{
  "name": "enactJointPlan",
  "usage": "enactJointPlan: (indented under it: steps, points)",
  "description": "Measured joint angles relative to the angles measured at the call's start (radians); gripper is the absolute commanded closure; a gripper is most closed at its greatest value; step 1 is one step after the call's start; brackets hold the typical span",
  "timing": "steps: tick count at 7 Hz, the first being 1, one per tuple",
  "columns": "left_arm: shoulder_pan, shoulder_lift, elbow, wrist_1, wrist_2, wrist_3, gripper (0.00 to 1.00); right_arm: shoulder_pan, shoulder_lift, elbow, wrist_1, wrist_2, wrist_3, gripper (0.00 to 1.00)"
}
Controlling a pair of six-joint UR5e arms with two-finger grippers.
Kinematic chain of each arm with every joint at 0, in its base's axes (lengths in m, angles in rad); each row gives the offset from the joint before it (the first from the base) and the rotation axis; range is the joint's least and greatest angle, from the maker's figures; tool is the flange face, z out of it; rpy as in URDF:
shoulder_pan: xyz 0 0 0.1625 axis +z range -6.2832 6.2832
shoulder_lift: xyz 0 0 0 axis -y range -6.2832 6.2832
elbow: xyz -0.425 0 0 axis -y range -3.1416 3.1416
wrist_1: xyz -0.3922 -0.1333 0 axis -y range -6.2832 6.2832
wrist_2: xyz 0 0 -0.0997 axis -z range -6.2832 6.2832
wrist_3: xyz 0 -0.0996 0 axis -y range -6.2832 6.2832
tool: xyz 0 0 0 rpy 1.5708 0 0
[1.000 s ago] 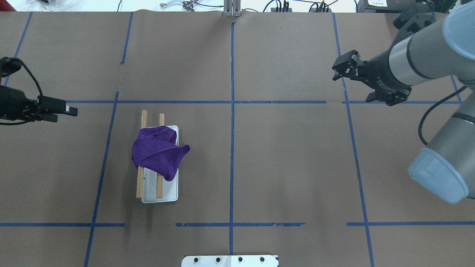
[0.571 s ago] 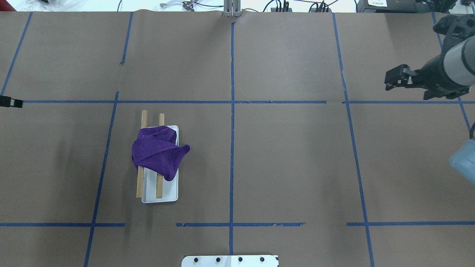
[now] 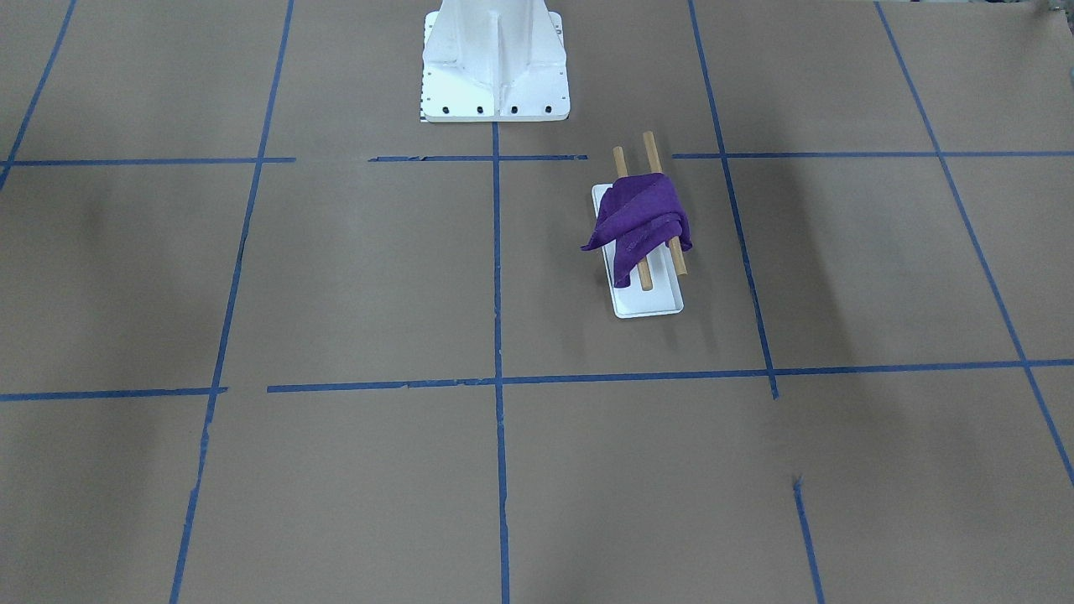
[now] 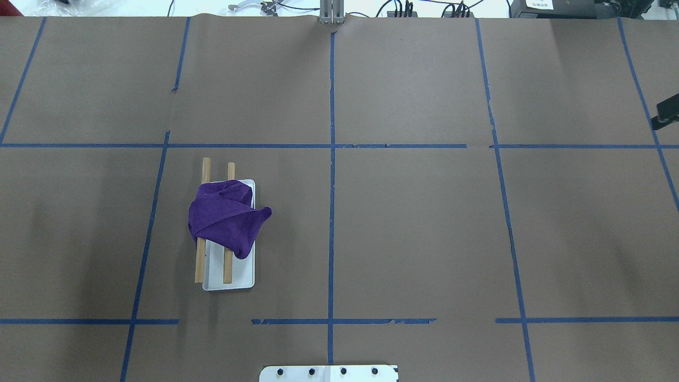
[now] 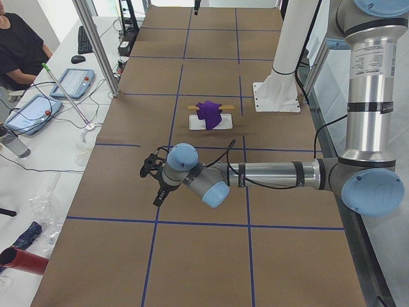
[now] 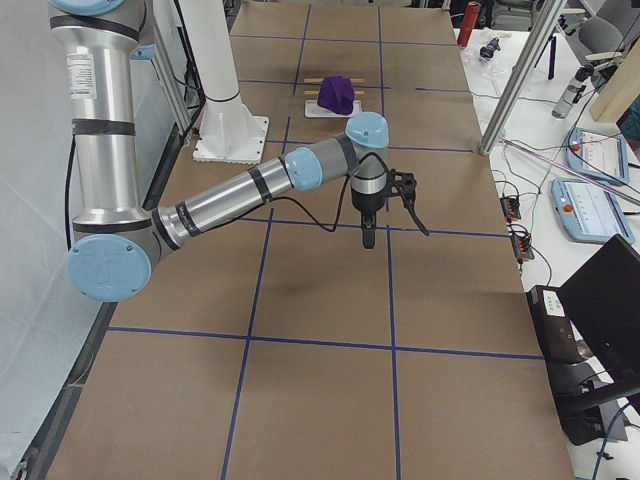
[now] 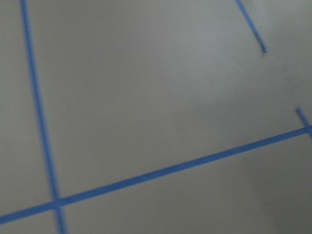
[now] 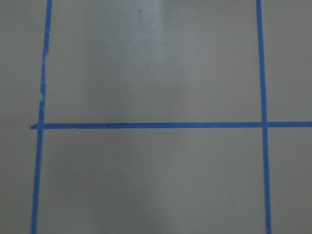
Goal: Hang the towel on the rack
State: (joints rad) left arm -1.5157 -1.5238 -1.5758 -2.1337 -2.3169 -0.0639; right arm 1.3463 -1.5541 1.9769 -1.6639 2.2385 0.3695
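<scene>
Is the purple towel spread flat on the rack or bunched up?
Bunched. The towel lies crumpled across both dowels of the rack, one corner poking out sideways.

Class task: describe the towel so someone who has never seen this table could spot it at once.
On the brown table gridded with blue tape, look toward the robot's left for a small rack: two wooden rods over a white tray. The towel is the crumpled purple cloth draped across both rods, the only purple thing on the table.
</scene>
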Motion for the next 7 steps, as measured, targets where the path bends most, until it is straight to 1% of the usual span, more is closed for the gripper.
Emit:
enactJointPlan:
  steps: [1, 2, 3, 4, 5, 6, 7]
  points:
    - [-0.026, -0.005, -0.051, 0.151, -0.003, 0.032, 0.00, 0.060, -0.018, -0.069, -0.001, 0.032, -0.170, 0.00]
    - [-0.040, -0.016, -0.106, 0.332, -0.007, 0.044, 0.00, 0.094, -0.047, -0.123, -0.002, 0.050, -0.321, 0.00]
    - [-0.046, -0.026, -0.150, 0.494, -0.011, 0.047, 0.00, 0.111, -0.077, -0.160, -0.002, 0.069, -0.429, 0.00]
    - [-0.048, -0.031, -0.179, 0.604, -0.018, 0.047, 0.00, 0.120, -0.098, -0.180, -0.006, 0.097, -0.481, 0.00]
    - [-0.050, -0.032, -0.207, 0.687, -0.029, 0.046, 0.00, 0.123, -0.108, -0.185, -0.010, 0.119, -0.496, 0.00]
    - [-0.051, -0.031, -0.243, 0.756, -0.035, 0.047, 0.00, 0.123, -0.112, -0.183, -0.012, 0.129, -0.496, 0.00]
    - [-0.051, -0.027, -0.260, 0.787, -0.037, 0.050, 0.00, 0.123, -0.113, -0.182, -0.012, 0.132, -0.490, 0.00]
